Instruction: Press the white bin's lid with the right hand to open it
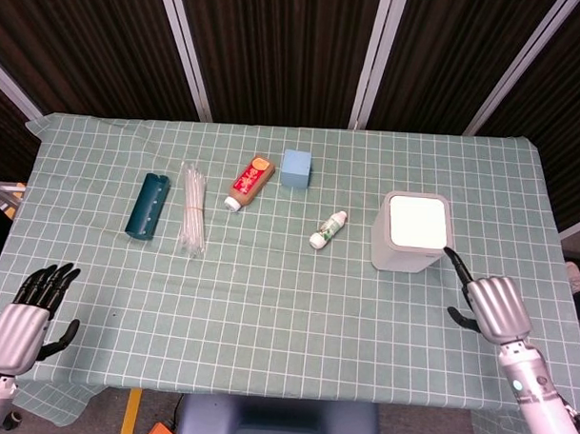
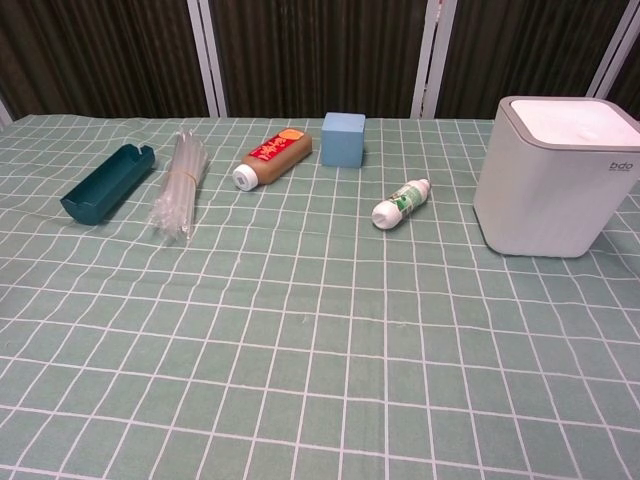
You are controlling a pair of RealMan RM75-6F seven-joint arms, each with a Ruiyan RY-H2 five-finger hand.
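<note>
Now right hand (image 1: 492, 305) near white bin (image 1: 412, 234), one finger out, rest seemingly curled, lid (image 1: 417, 223) closed, left hand (image 1: 27, 312) spread.

On the counter (image 1: 268, 292) the bin (image 1: 412, 235) stands at the right side. To its left lies the small bottle (image 1: 328, 229). Further left and behind it is the cube (image 1: 296, 168), and just beside the cube, on its left, lies the sauce bottle (image 1: 250, 182). Left of this lies the bundle of straws (image 1: 191, 209), and the tray (image 1: 147, 204) is the leftmost thing. The right hand (image 1: 495, 308) is near the bin, in front of it and to its right. The left hand (image 1: 25, 312) is at the front left corner.
</note>
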